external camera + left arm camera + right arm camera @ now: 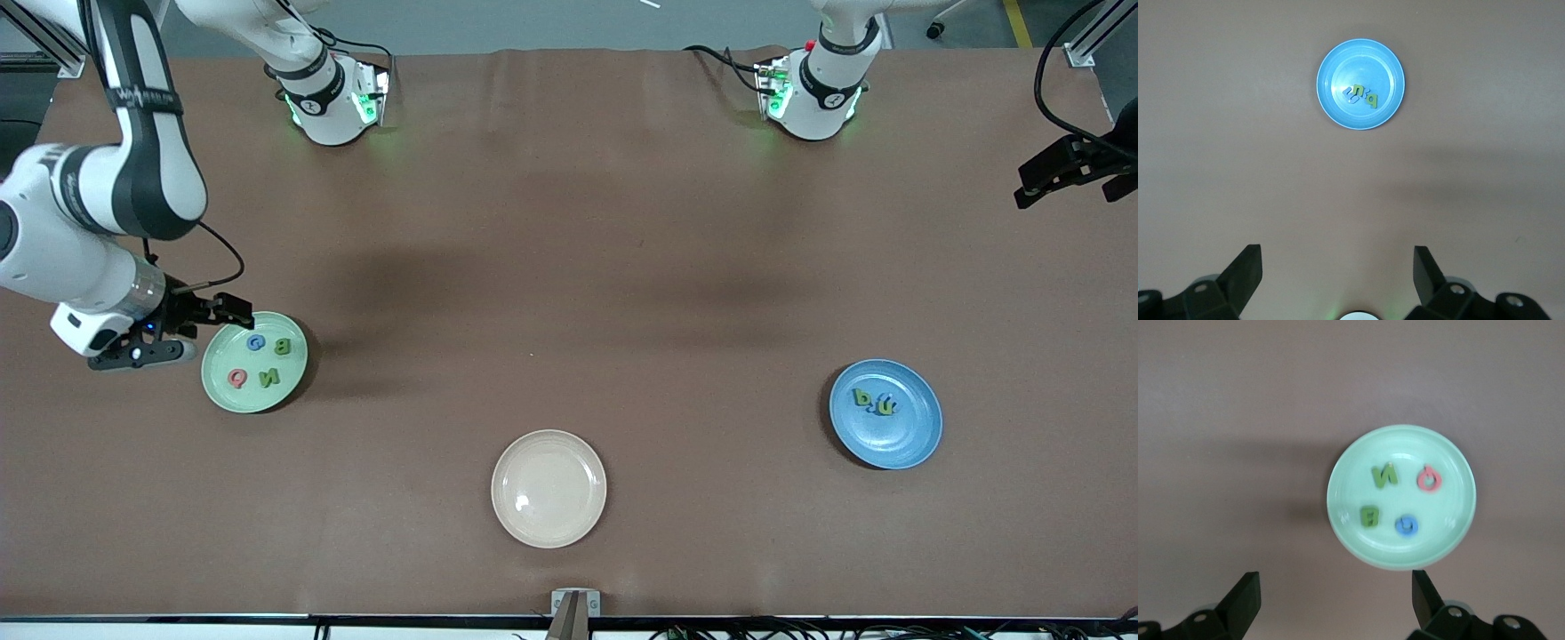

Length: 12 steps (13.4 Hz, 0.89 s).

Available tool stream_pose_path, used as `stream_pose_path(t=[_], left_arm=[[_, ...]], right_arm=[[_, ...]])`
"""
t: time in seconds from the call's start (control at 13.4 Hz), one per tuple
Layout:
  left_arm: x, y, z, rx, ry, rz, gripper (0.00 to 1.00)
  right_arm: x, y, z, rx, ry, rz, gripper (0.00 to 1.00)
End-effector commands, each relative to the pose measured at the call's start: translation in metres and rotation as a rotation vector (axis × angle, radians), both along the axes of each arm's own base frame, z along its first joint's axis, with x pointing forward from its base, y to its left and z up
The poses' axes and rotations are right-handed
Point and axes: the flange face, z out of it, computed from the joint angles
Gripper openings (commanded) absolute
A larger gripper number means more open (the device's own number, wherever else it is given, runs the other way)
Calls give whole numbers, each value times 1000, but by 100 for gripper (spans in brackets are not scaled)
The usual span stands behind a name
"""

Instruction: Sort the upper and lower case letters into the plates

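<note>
**Checking the sort: both plates are looking full, both hands are hanging empty**

Looking at where the letters lie, you are seeing nothing loose on the table (pixel 569 267) for either hand to reach. The right gripper (pixel 233 311) is hovering just beside the rim of the mint green plate (pixel 218 391), at the right arm's end of the table, with its fingers (pixel 1245 597) spread wide and gripping nothing. That plate is the thing nearest any hand, and it is lying directly ahead of the open jaws in the right wrist view.

In it you are counting 4 capitals, each lying flat and apart from the others: the blue G (pixel 256 342), the green B (pixel 282 347), the pink-red Q (pixel 237 379) and the green N (pixel 269 377).

The left gripper (pixel 1338 267) is waiting high at the left arm's end of the table, well apart from the blue plate (pixel 916 444), its fingers also wide and empty. The small letters (pixel 875 403) are sitting there in 1 tight cluster, touching or overlapping; you can make out a green b, a green n and blue pieces, but you cannot count them apart.

The cream plate (pixel 548 524), nearest the front camera, is holding nothing.

Judging from this, the sorting is looking finished, provided that cluster is hiding all 4 lower-case letters.
</note>
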Motion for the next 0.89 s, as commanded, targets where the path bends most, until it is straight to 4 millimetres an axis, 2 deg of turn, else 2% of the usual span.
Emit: stream_pose_path(t=[0.0, 0.15, 0.22, 0.45, 0.82], left_arm=[[-1, 1, 1, -3, -12, -14, 100], [0, 0, 1, -3, -18, -16, 100], [0, -1, 2, -3, -21, -18, 100], [0, -3, 3, -11, -27, -22, 100], [4, -18, -2, -12, -30, -50, 100]], right_arm=[[1, 12, 67, -34, 30, -88, 100], [1, 13, 125, -44, 40, -83, 100], [-5, 11, 153, -49, 36, -81, 100], [-38, 3, 208, -24, -18, -80, 100], [-44, -4, 223, -18, -39, -92, 100]])
